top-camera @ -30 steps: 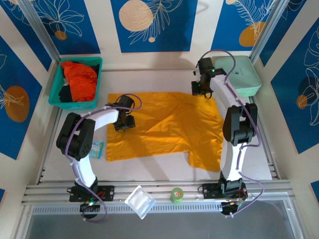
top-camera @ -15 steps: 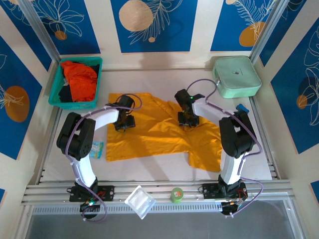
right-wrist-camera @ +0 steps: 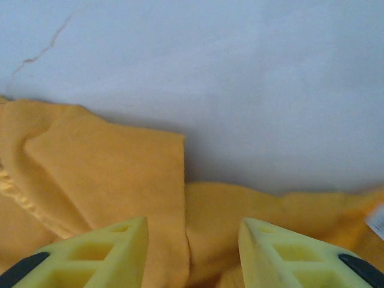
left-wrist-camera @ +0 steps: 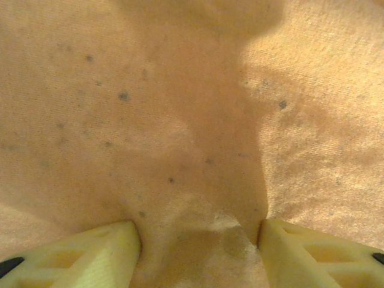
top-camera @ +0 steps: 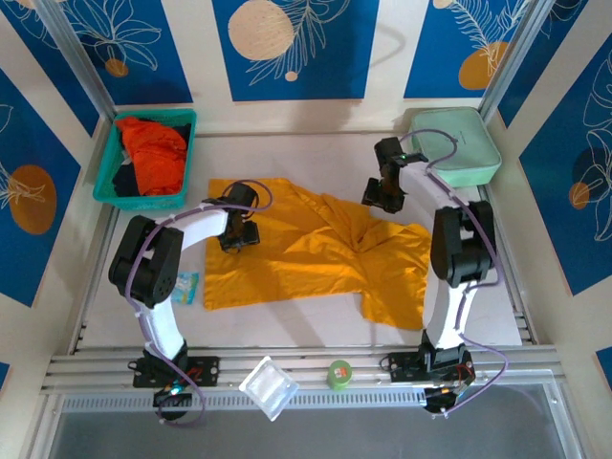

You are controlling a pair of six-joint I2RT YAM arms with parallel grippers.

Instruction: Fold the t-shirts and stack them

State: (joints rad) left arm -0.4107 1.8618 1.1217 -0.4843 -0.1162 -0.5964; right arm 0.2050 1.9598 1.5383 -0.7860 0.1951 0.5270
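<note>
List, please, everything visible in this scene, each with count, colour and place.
yellow t-shirt: 1, mustard, rumpled, table centre
red-orange t-shirt: 1, inside the basket
basket: 1, teal, far left
box: 1, mint-green, far right
packet: 1, pale teal, left of yellow t-shirt
clear container: 1, transparent, near rail
round item: 1, green, near rail
table: 1, white
left gripper: open, pressed on yellow t-shirt
right gripper: open, over its far edge

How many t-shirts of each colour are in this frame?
Mustard-yellow t-shirt: 1, on the table.
Red-orange t-shirt: 1, in the teal basket.
Total: 2. Dark cloth in the basket: kind unclear.
</note>
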